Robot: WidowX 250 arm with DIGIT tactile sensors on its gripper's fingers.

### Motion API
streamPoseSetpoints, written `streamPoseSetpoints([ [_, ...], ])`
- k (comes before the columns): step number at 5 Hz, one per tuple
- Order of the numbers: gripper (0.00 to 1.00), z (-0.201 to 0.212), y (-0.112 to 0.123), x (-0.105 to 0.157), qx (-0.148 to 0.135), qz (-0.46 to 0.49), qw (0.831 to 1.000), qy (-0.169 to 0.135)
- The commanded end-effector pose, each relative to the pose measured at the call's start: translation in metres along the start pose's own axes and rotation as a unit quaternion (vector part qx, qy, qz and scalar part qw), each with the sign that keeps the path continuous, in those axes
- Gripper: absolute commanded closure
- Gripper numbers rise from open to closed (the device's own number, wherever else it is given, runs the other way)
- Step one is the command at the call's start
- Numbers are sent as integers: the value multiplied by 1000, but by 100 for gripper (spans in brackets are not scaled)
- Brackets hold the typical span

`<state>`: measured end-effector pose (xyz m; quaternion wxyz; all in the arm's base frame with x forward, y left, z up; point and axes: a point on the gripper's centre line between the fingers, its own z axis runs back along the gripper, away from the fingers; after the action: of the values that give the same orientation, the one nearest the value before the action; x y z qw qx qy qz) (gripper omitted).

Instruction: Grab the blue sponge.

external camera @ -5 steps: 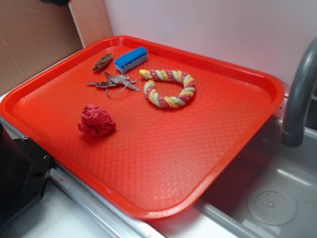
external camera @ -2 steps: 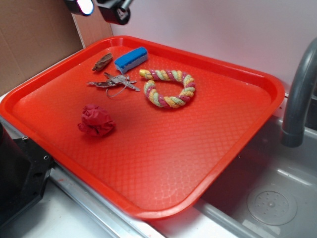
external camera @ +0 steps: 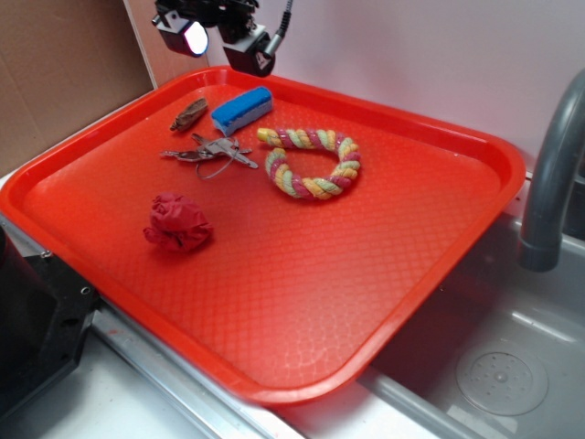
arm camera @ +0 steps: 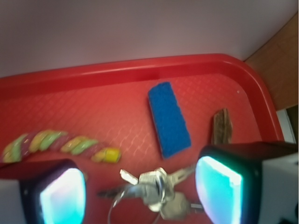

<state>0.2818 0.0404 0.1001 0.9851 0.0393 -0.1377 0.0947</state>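
Exterior: black claw point(external camera: 222, 41) hangs above the far left corner of the orange-red plastic tray point(external camera: 430, 274), fingers spread apart, nothing between them. Small rectangular blue sponge point(external camera: 242, 110) lies flat on the tray near its far rim, just below and in front of the claw, not touched. Brown wood chip point(external camera: 188, 114) sits just left of the sponge; metal key bunch point(external camera: 210, 152) lies nearer the camera from it; yellow-pink-green braided rope ring point(external camera: 313, 163) to its right. Crumpled red paper ball point(external camera: 178, 223) sits well apart, nearer the front. Grey faucet point(external camera: 552, 174) stands over the sink at right.

Wrist: sponge point(arm camera: 169, 118) centred between the two glowing pads point(arm camera: 218, 186), ahead of them, clear of both. Keys point(arm camera: 156, 191) lie between the pads; rope point(arm camera: 60, 144) at left, wood chip point(arm camera: 222, 126) at right.
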Motion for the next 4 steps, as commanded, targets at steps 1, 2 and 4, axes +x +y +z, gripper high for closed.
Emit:
streamPoseSetpoints([
  [1, 0, -34, 28, 31, 44, 41, 998, -8],
  [2, 0, -48, 40, 34, 65, 51, 997, 1],
  [4, 0, -71, 45, 35, 53, 46, 997, 38],
])
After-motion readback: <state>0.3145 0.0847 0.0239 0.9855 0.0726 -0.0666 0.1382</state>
